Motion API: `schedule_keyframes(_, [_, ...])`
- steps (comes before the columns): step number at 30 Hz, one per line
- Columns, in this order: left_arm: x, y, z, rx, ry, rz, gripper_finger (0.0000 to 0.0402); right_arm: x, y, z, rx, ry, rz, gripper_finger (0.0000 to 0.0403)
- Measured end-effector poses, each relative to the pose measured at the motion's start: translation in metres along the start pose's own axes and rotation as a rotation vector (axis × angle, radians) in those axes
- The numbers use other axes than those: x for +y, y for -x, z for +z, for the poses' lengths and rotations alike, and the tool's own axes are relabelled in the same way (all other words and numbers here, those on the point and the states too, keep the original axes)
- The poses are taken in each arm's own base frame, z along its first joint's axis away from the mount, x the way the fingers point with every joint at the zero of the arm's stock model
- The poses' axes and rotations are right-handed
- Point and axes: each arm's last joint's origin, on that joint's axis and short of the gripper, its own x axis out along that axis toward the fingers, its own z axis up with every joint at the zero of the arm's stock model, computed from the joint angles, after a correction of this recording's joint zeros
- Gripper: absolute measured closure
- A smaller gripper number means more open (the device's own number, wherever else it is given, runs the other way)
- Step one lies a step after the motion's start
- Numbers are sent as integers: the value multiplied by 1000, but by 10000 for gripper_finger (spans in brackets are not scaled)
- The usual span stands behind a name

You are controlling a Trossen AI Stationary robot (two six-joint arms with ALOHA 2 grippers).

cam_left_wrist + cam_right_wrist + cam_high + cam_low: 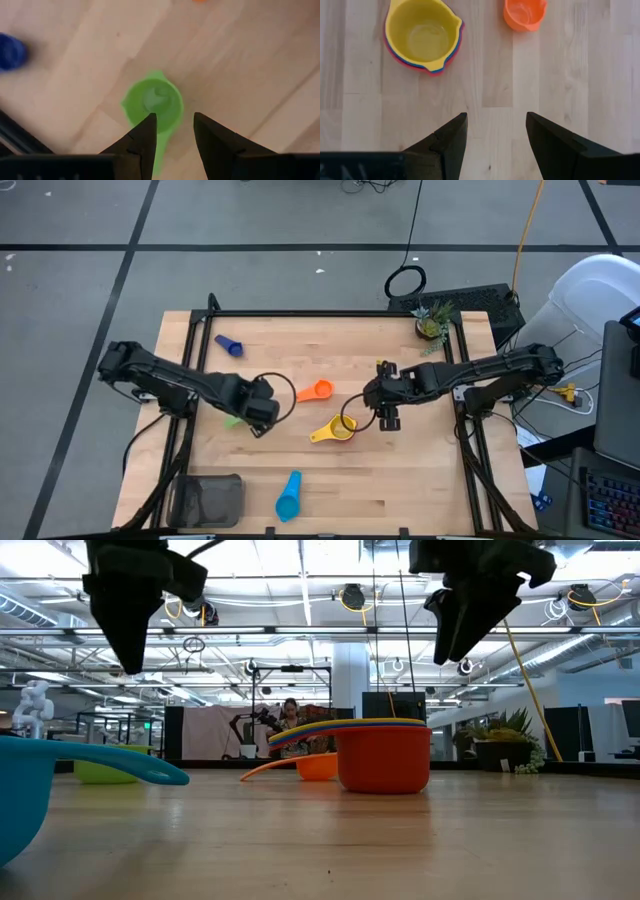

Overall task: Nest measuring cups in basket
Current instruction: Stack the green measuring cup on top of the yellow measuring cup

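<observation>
A green measuring cup stands upright on the table. My left gripper hangs open above it, pointing steeply down and clear of it; in the high view the cup peeks out beside the gripper. A nested stack with a yellow cup on top and a red one outermost sits at mid-table. My right gripper is open above the table beside the stack. An orange cup stands apart. The dark basket sits at the near left.
A small blue cup lies at the far left of the table. A light blue cup lies near the front edge, right of the basket. A potted plant stands at the far right corner. Bare wood lies between the stack and the basket.
</observation>
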Motion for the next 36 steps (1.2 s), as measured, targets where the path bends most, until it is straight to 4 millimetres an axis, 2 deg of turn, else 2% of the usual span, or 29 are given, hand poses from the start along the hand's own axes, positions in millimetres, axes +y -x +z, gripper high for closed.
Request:
schedule_keyframes(9, [-15, -8, -8, -3, -18, 37, 268, -8, -1, 4, -36, -1, -11, 206])
schedule_keyframes(23, [-22, -26, -8, -43, -29, 130, 266, -14, -2, 5, -39, 9, -52, 206])
schedule_keyframes(27, [-28, -33, -9, -29, -47, 146, 243, -17, -3, 5, -45, -6, -71, 206])
schedule_keyframes(36, [-37, -54, -10, 19, -59, 215, 159, -17, -3, 6, -51, -19, -71, 206])
